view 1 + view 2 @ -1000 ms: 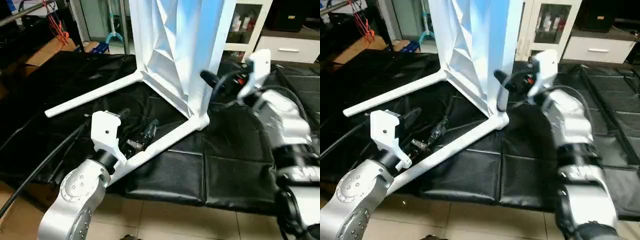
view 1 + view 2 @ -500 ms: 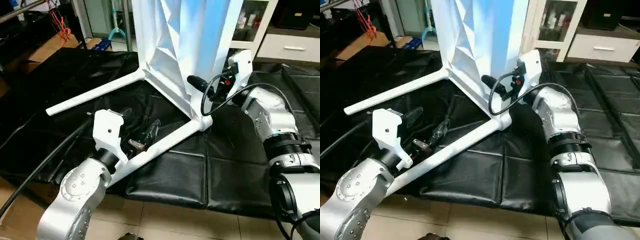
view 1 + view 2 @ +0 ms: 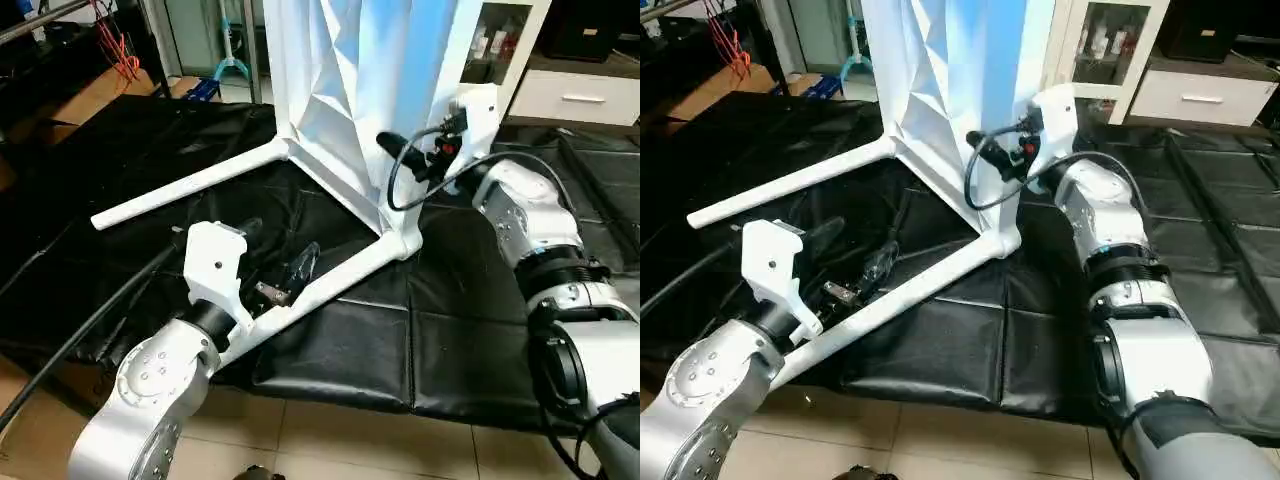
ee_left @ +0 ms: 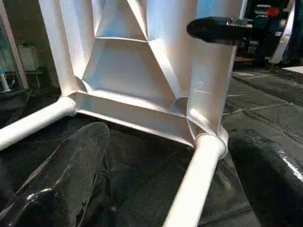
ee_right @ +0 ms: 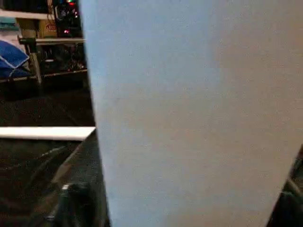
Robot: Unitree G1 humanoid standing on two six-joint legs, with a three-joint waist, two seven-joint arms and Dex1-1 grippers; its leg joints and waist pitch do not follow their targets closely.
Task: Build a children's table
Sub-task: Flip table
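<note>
Head views: the tabletop (image 3: 370,90) is standing on edge on the black mat (image 3: 450,320), two legs (image 3: 330,285) lying flat. Left wrist view: the left hand (image 4: 156,189) is gaping open around a leg. Right wrist view: the right hand's grip is impossible to tell against the tabletop.

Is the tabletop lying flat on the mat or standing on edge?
Standing on edge: the tabletop rises upright from the black mat, its lower edge on the mat, with two fitted legs running out low over it.
</note>
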